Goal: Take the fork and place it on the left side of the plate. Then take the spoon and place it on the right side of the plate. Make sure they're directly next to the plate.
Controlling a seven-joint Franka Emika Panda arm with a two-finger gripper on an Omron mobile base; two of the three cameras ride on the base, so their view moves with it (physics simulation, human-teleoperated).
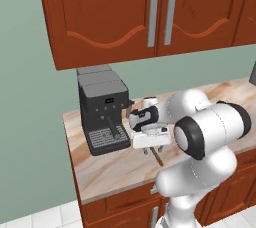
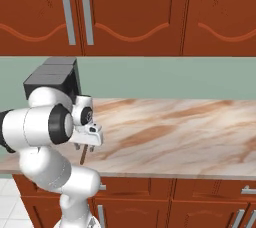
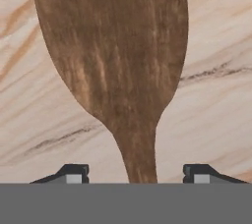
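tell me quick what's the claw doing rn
claw: open, fingertips apart either side of the wooden spoon handle, no grip on it yet

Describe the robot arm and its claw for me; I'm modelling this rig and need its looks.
The arm is built of glossy white rounded segments with black bands at the joints. Its hand is a white boxy block carrying a dark cylindrical wrist piece. The claw has two small dark finger tips with pale grey pads. No cables show.
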